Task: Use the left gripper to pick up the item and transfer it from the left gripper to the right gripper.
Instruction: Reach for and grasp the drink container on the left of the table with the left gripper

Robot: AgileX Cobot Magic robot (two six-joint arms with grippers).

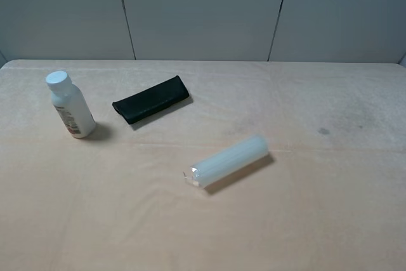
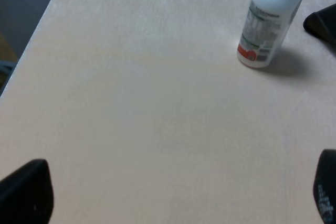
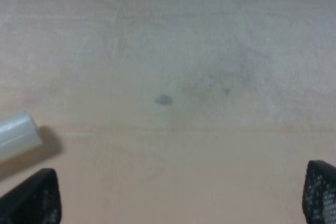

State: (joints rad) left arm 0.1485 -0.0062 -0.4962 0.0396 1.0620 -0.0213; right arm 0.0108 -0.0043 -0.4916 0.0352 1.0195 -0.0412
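Observation:
The item, a small white bottle (image 1: 71, 107) with a white screw cap and a label with red marks, stands upright at the left of the table. It also shows in the left wrist view (image 2: 269, 22), well ahead of my left gripper (image 2: 178, 195), which is open and empty with its fingertips (image 2: 26, 192) wide apart. My right gripper (image 3: 181, 192) is open and empty over bare table, its fingertips (image 3: 320, 190) at the frame's corners. Neither arm shows in the exterior high view.
A flat black case (image 1: 151, 98) lies right of the bottle; its end shows in the left wrist view (image 2: 323, 22). A translucent whitish cylinder (image 1: 228, 160) lies on its side mid-table, its end in the right wrist view (image 3: 18, 135). A small dark spot (image 1: 323, 131) marks the table's right half.

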